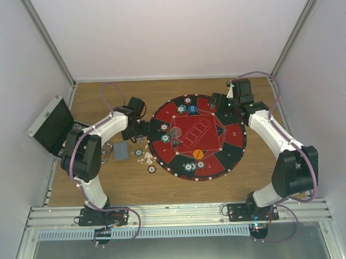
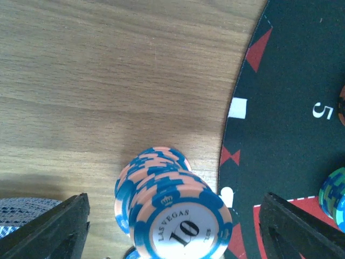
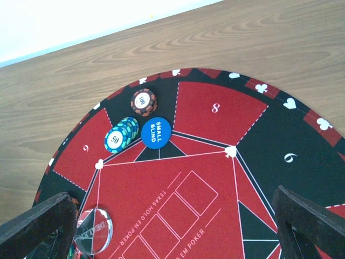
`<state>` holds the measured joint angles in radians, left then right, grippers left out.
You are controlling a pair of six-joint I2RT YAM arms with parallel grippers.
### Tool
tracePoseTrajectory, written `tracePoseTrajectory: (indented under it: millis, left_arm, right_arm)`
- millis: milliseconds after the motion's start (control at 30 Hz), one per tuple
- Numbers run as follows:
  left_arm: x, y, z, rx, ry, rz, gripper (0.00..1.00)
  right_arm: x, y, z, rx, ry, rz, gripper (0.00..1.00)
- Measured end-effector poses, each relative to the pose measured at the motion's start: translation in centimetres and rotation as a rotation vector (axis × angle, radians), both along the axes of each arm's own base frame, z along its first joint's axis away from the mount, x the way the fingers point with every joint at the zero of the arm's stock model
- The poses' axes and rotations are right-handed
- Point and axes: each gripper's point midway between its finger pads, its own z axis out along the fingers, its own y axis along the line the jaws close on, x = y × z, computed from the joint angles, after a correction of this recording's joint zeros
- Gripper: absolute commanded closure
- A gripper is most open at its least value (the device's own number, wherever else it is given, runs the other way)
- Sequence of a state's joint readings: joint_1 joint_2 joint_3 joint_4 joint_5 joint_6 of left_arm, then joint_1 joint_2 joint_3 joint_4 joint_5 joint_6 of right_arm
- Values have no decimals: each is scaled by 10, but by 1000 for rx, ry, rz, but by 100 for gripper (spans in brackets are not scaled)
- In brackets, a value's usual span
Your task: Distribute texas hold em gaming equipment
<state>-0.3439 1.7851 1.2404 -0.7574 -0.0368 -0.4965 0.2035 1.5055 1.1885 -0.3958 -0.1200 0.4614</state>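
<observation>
A leaning stack of blue-and-peach poker chips, top one marked "10", stands on the wood beside the mat's edge. My left gripper is open, its fingers wide on either side of the stack and not touching it; in the top view it sits at the mat's left edge. My right gripper is open and empty above the mat; in the top view it is at the mat's far right. Below it lie a teal "50" stack, a dark red chip, a blue "small blind" disc and a dealer button.
The round red-and-black mat fills the table's middle, with chips around its rim and an orange disc. Grey-blue cards and loose chips lie left of it. The open black case stands at the far left.
</observation>
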Motion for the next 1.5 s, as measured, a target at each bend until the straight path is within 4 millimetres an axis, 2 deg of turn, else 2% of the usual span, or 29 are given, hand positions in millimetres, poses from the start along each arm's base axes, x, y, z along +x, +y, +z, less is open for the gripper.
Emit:
tracePoseTrajectory:
  millis: [167, 367, 700, 1267, 1500]
  left_arm:
    - [3, -1, -4, 2, 1, -1, 25]
    - [3, 0, -4, 10, -1, -8, 32]
    - [3, 0, -4, 9, -1, -8, 32]
    - [0, 2, -7, 19, 8, -10, 50]
    - [0, 3, -7, 22, 6, -10, 50]
  right_arm:
    - [4, 3, -2, 4, 5, 8, 0]
    - [5, 6, -6, 8, 17, 20, 0]
    - [8, 11, -3, 21, 10, 38, 0]
    - [8, 12, -2, 21, 5, 47, 0]
    - [8, 12, -2, 21, 5, 47, 0]
